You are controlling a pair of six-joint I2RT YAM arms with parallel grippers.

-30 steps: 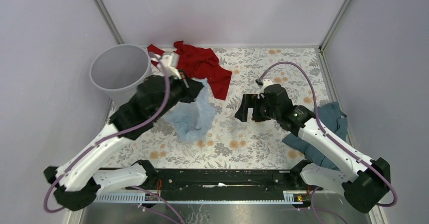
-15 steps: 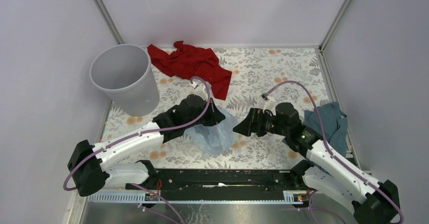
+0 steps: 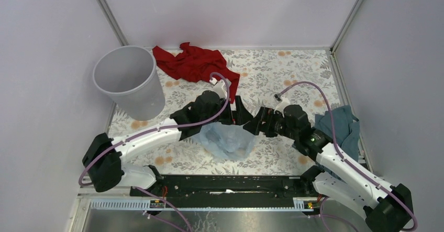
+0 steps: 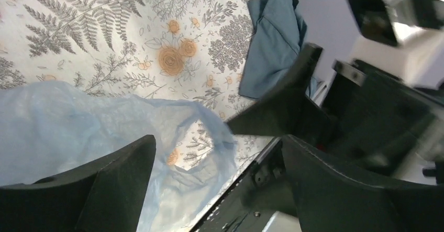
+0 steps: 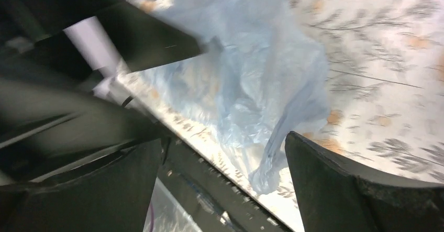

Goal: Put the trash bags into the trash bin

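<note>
The trash bag (image 3: 226,140) lies crumpled on the floral counter (image 3: 282,69) at lower centre of the overhead view, let go by the left hand (image 3: 240,118), which a second ago carries it pinched, close to the trash bin (image 3: 139,103) at upper left. That hand swings the film away from the bin toward the middle and now stands with its fingers spread wide, the pale blue plastic loose beneath and between them in the wrist view. The move leaves the bag well apart from the bin, so by this look the task is no nearer done and a fresh grasp is needed. The left arm stretches low across the counter toward frame centre. The right arm reaches in from lower right, its hand (image 3: 257,124) also spread and empty, tips almost meeting the left's above the bag.
</note>
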